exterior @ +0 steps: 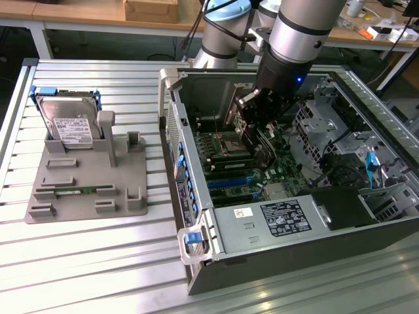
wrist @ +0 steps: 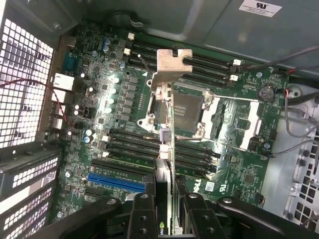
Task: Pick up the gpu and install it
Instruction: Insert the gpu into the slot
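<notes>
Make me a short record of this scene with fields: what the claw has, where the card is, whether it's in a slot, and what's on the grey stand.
claw: shut on the gpu
gpu position: inside the open computer case, held edge-on above the motherboard, roughly over the processor socket
gpu seated: no, not in a slot yet
stand: beside the case, on the exterior view's left
on stand: hard drive, upright; memory stick, lying flat
</notes>
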Tool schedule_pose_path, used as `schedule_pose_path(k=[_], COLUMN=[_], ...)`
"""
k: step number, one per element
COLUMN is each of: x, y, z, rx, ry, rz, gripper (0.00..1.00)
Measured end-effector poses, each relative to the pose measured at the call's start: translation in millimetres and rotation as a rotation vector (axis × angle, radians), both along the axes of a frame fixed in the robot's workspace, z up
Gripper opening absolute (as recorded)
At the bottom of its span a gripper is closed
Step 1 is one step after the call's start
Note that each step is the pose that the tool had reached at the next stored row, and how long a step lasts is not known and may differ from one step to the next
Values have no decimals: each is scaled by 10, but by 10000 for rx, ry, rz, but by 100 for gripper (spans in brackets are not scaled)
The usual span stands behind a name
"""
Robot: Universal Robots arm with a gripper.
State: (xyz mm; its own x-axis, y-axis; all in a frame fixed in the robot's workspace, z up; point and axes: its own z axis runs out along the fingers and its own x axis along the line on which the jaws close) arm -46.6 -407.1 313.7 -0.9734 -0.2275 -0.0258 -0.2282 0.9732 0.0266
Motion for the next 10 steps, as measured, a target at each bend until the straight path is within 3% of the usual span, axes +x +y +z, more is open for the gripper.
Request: schedule_pose_path(k=[10], x=[10], y=[0], z=[0], rx=[0], ry=[0], rz=[813], gripper=[26])
